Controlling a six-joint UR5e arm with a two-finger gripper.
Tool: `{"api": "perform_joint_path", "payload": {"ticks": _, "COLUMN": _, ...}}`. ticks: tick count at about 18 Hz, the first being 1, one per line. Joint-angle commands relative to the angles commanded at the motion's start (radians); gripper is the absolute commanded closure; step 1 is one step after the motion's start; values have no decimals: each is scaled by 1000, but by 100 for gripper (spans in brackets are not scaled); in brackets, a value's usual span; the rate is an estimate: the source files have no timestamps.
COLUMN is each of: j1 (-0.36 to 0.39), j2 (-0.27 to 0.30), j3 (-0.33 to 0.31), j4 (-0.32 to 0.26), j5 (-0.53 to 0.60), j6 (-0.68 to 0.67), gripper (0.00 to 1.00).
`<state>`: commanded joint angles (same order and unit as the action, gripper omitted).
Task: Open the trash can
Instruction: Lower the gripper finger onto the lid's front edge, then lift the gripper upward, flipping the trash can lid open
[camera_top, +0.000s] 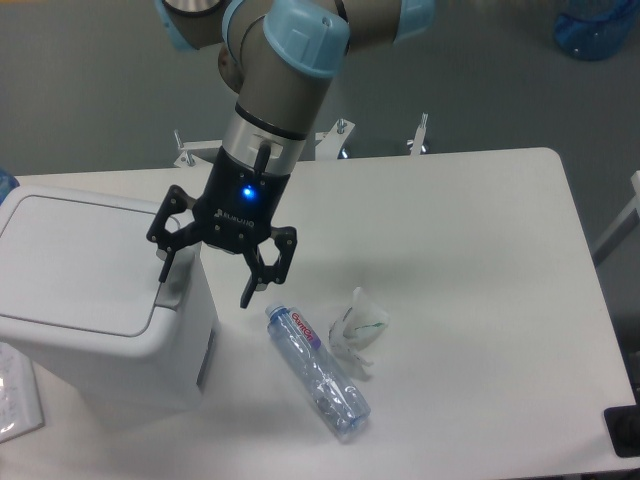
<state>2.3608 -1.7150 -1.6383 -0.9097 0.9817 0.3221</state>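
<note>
Trash can (85, 290) at left edge of surface (470, 250), lid shut. Hand (205, 282) spread wide over can's right edge; one fingertip by grey push tab (178, 283), the other beyond the can.

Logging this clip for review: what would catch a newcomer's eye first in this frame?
First the big robot arm reaching down from the top, its open black gripper with a blue light hanging over the right edge of the trash can, one finger by the grey push tab; contact is unclear. The closed white trash can fills the left of the table. Right of it lie a clear plastic bottle on its side and a crumpled white wrapper.
</note>
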Motion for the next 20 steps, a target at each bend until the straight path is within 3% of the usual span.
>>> {"api": "perform_joint_path", "payload": {"ticks": 20, "j1": -2, "j2": -20, "j3": -5, "j4": 23, "j5": 35, "j6": -2, "gripper": 0}}
